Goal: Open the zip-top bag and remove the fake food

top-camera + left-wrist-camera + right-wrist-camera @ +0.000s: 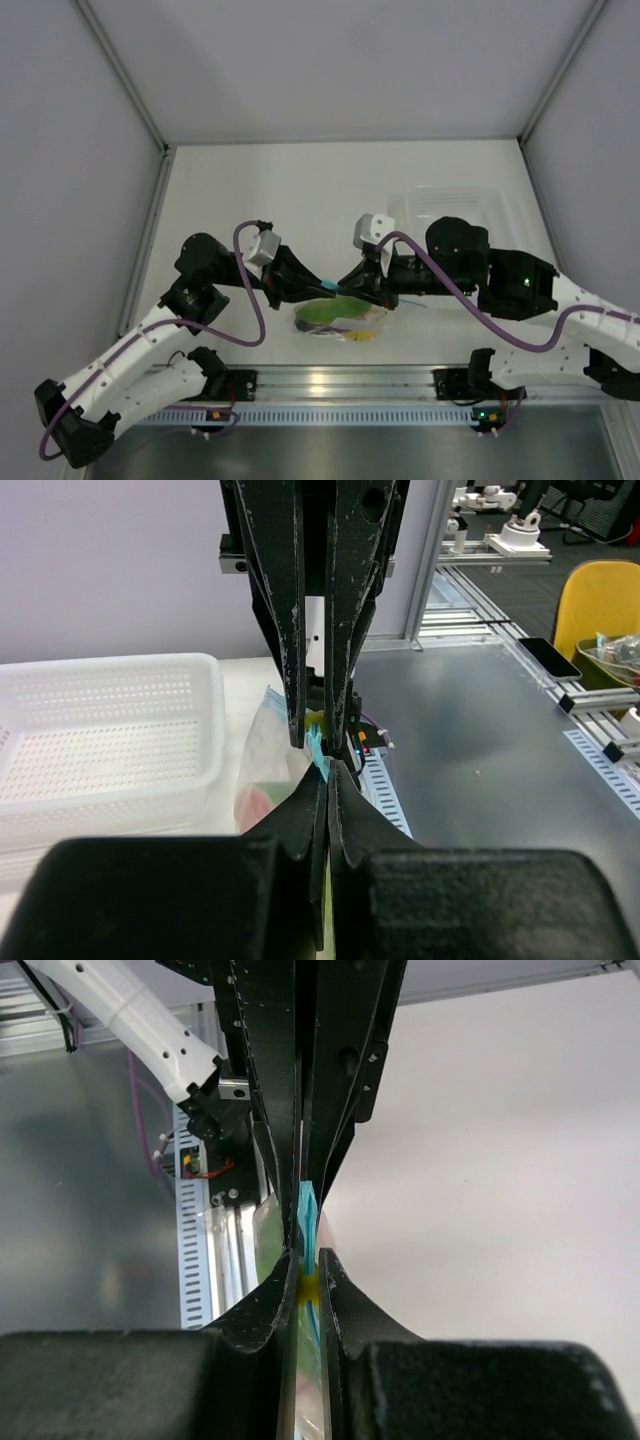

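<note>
- The left gripper (328, 778) has its jaws pressed together on the bag's teal strip (306, 1205).
- The right gripper (307, 1260) faces it tip to tip, jaws pinching the same strip just beside the left one.
- The bag (340, 318) is at the middle of the table (280, 190), its body spreading from the grippers toward the near edge. Whether it rests on the table I cannot tell.
- The food (325, 312) is inside the bag: a green patch and a yellow bit show through the plastic from above, and a red blur in the left wrist view.
- A basket (100, 720) stands behind the right arm, apart from the bag.
</note>
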Available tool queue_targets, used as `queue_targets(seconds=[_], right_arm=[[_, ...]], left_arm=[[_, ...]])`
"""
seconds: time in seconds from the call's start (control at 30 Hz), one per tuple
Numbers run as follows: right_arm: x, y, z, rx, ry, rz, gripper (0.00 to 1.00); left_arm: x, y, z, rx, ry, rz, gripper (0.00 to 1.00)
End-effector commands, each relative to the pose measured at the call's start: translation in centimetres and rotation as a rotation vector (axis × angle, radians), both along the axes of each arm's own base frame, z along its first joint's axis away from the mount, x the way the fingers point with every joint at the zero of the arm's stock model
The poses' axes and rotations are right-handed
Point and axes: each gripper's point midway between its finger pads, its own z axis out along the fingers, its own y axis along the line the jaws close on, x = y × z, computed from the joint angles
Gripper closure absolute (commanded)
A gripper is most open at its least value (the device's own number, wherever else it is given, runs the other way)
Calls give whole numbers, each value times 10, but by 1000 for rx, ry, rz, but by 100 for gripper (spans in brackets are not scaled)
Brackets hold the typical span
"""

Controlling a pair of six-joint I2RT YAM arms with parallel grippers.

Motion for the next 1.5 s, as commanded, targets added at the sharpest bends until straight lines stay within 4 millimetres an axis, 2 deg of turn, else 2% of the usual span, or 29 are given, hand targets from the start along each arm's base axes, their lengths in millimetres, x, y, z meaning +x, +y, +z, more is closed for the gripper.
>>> queue_targets(seconds=[0.0,0.1,0.23,0.27,0.37,0.67,0.73,0.8,1.0,1.07,1.13,1.27,1.37,1.4,1.43,1.47], right_arm=[[7,-13,0,9,-13,-53,100],[14,-22,-7,-22,-22,-104,100],[24,-40,-17,-64,-33,-188,100],[24,-46,-20,-71,-33,-203,100],[27,-60,-25,-82,-31,-246,100],[26,-93,-36,-72,8,-341,100],[26,-99,-40,-71,18,-355,100],[26,-103,-44,-76,25,-370,100],[24,-103,-63,-104,49,-373,100],[25,-98,-63,-96,52,-366,100],[23,-92,-66,-99,58,-345,100],[27,-81,-58,-78,48,-344,84],[30,-75,-50,-67,38,-340,74],[30,-73,-47,-60,36,-339,72],[33,-71,-47,-65,33,-348,65],[37,-71,-47,-68,24,-371,65]], left_arm=[[3,5,36,-106,-99,61,100],[20,5,42,-137,-89,173,100],[54,11,46,-163,-62,386,100],[72,15,46,-166,-26,490,100],[102,23,41,-158,24,653,100],[130,31,32,-158,97,800,100],[141,39,32,-174,125,876,100],[151,48,30,-184,158,952,100],[164,54,17,-163,227,1031,100],[163,51,17,-155,234,1012,100],[150,38,17,-136,217,914,100],[105,9,23,-113,129,604,100],[79,3,24,-108,81,462,100],[74,2,25,-109,74,444,100],[72,3,26,-109,70,430,100],[68,2,24,-105,57,413,100]])
